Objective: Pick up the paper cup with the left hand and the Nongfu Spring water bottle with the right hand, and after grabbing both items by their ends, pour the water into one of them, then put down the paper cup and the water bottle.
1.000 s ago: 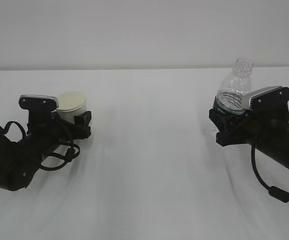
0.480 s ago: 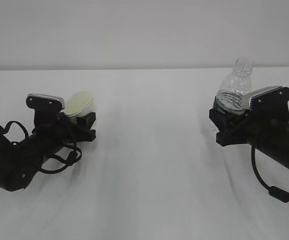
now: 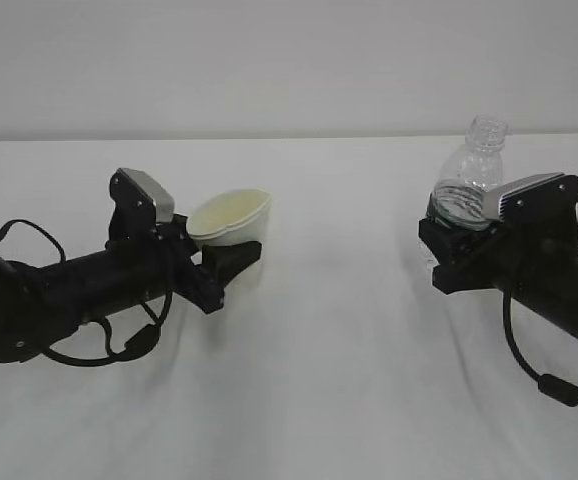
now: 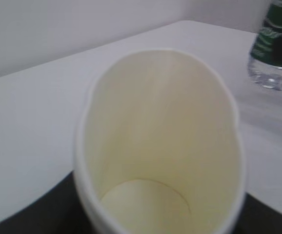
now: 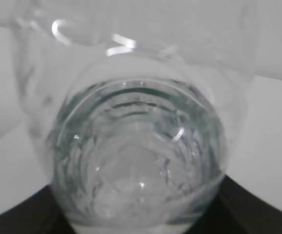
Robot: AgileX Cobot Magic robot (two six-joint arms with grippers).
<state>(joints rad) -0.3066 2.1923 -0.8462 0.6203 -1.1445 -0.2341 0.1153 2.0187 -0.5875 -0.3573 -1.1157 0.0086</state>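
Now both grippers hold their items over the white table.

Left of centre in the exterior view, the left hand has its jaws closed on the paper cup, which sits between them tilted toward the left of the frame, its mouth open toward the upper left, clear of the tabletop. The cup is white outside with a rolled rim and pale cream inside; in the left wrist view its rim looks squeezed into an oval. At the right of the frame, the right hand clamps the lower body of the Nongfu Spring water bottle, which stands upright, its capless neck above the jaws. The bottle is clear and ribbed, and a dark green label band shows at the upper right of the left wrist view.
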